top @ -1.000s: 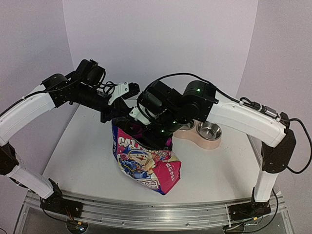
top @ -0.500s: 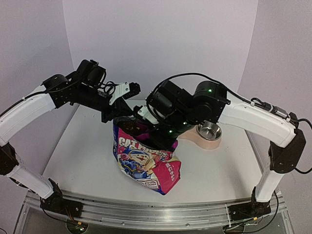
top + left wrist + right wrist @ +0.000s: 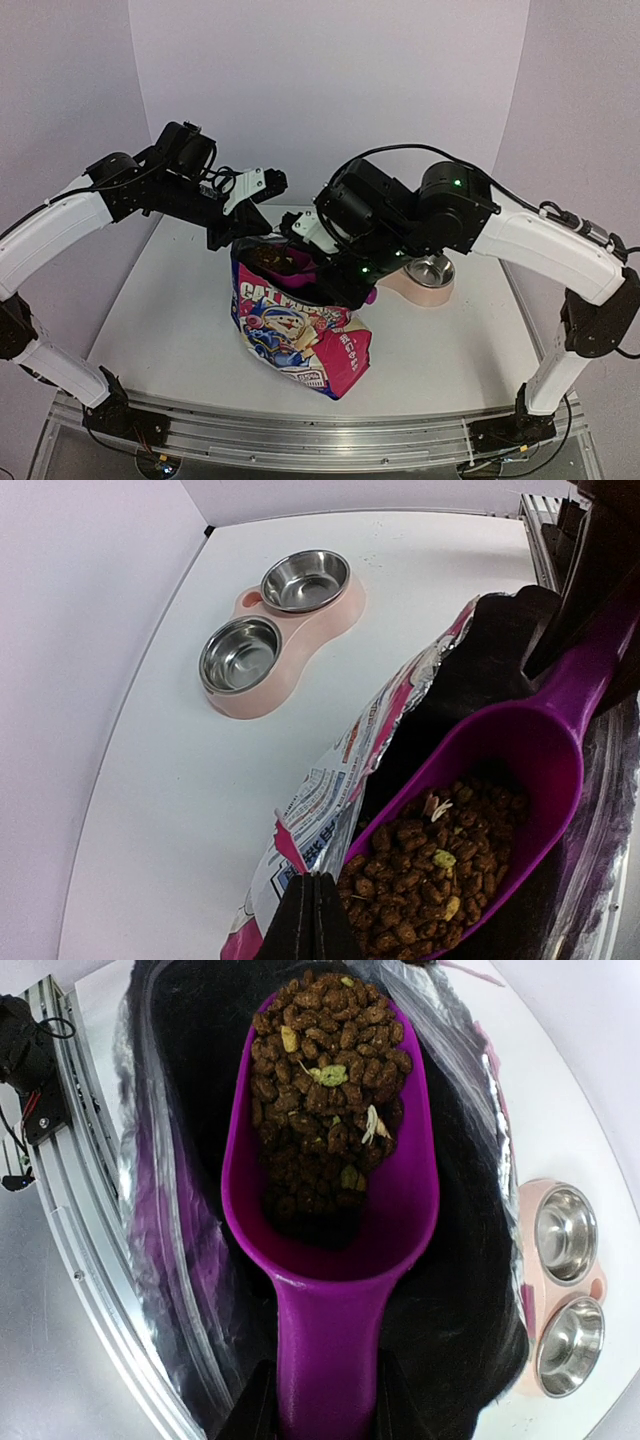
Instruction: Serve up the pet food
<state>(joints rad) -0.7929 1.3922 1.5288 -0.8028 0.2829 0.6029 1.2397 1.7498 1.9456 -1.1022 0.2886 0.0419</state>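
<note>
At the middle of the surface [image 3: 170, 320], in the top view, we see the cat food pouch [image 3: 300, 335] standing with its open mouth toward 12 o'clock. The left jaws are pressed fully together and pinch the pouch's rim at about 11 o'clock of that mouth. In the left wrist view the two black fingers [image 3: 298, 925] meet on the printed edge at 6 o'clock of the picture.

The right jaws stand narrowly apart and clamp the handle of a magenta scoop [image 3: 330, 1230], one finger on either side of the handle at 6 o'clock in the right wrist view. There the scoop's bowl points to 12 o'clock and lies within the pouch's mouth, over its dark, foil-lined inside. The bowl is loaded with the pet food [image 3: 325, 1080], dark brown kibble with a few pale bits, heaped toward the tip.

At 2 o'clock from the pouch in the top view, near but apart from it, a pink double-bowl feeder [image 3: 300, 675] rests on the surface. It carries two steel bowls [image 3: 240, 652] and is partly hidden behind the right arm [image 3: 530, 245].
</note>
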